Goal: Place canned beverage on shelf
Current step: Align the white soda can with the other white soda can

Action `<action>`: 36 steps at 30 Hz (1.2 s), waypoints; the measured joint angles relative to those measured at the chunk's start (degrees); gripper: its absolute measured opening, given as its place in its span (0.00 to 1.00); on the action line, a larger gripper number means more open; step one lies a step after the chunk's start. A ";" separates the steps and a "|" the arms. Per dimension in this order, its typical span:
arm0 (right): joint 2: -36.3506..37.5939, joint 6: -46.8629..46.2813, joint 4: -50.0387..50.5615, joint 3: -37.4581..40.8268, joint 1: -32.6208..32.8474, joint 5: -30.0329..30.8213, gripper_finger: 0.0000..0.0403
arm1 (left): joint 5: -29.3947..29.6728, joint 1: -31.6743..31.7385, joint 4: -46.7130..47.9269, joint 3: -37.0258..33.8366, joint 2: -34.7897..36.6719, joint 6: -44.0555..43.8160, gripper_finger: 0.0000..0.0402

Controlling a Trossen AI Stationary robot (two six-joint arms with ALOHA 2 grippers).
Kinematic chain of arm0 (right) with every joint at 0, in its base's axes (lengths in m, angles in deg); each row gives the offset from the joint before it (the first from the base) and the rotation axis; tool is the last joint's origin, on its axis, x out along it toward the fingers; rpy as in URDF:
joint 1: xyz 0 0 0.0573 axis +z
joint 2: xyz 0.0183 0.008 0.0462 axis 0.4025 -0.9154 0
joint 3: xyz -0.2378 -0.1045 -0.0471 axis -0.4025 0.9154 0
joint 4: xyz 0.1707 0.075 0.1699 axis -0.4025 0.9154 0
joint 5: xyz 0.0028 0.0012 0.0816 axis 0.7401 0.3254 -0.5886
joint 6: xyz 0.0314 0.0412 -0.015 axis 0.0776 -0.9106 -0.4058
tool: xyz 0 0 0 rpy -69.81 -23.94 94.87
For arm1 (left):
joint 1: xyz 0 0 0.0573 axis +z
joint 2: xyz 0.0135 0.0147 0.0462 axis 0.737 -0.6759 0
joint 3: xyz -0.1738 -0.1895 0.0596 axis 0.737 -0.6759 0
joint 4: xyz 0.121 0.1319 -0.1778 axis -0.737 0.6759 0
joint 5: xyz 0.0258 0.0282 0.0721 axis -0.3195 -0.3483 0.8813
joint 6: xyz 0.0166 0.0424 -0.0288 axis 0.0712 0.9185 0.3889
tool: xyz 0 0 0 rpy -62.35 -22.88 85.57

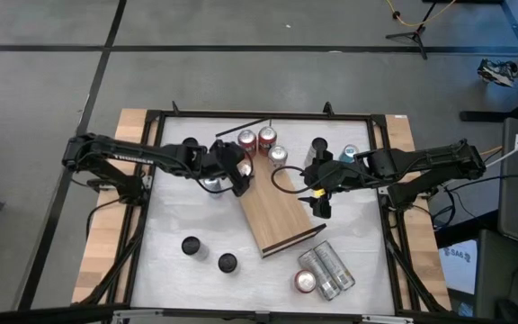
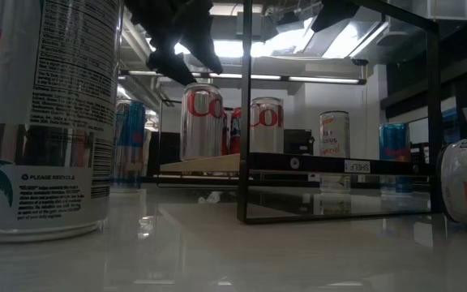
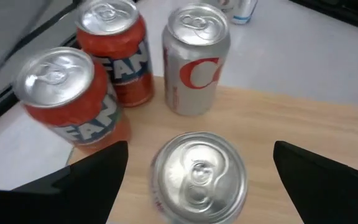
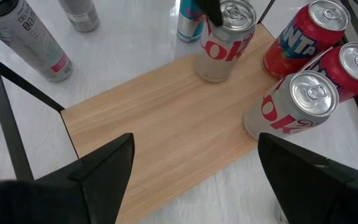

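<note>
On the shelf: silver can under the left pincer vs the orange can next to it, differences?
The silver can is silver-bodied; the orange can is orange with a blue-and-white logo. The silver can sits between the open left pincer fingers; the orange can stands outside them, free. Both stand upright on the shelf, tops unopened.

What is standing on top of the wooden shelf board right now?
On the shelf stand four cans: two red Fanta cans and two silver Coke cans. The open left pincer straddles the nearer silver can. Its label is hidden from above.
</note>
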 joint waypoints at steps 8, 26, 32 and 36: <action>0.00 -0.02 -0.22 0.00 0.00 0.00 0.84 | 2.29 -0.30 0.71 0.00 -2.66 -1.43 0.98; 0.00 -0.01 -0.22 0.00 0.00 0.00 0.84 | 5.80 -0.24 -1.31 0.00 -1.90 -2.54 0.98; 0.00 -0.01 -0.21 0.00 0.00 0.00 0.84 | 5.86 -0.26 2.71 0.00 -1.88 -5.75 0.98; 0.00 -0.02 -0.22 0.00 -0.02 0.00 0.84 | 5.51 -0.24 4.41 0.02 -2.03 -5.96 0.98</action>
